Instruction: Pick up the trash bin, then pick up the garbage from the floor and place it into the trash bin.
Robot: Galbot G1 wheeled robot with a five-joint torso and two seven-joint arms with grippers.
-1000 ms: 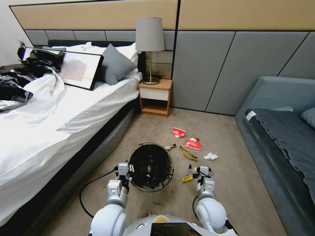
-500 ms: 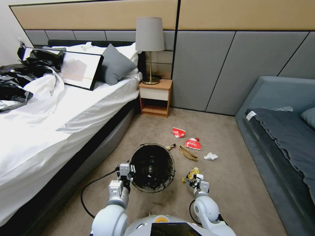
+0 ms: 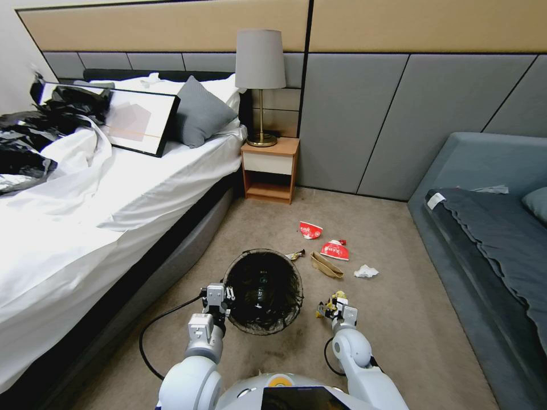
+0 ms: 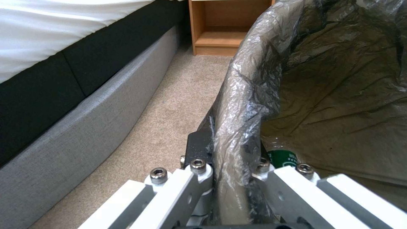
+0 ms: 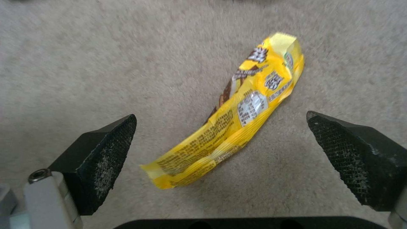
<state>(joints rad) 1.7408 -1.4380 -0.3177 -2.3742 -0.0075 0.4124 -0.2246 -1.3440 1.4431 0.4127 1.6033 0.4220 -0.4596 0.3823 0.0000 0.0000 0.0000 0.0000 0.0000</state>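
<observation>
On carpet at 3 o'clock of trash bin [image 3: 262, 290]: yellow wrapper [image 5: 237, 114] between right gripper [image 5: 229, 152] jaws, spread wide, ready for pinching. Left gripper [image 4: 229, 178] jaws clenched on bin rim at 9 o'clock, steadying it.

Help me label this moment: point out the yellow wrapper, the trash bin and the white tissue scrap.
yellow wrapper [image 5: 237, 121]: right wrist view, on the middle of its printed face.
trash bin [image 3: 283, 327]: head view, on the near rim with the liner folded over.
white tissue scrap [image 3: 365, 271]: head view, on the crumpled middle.
</observation>
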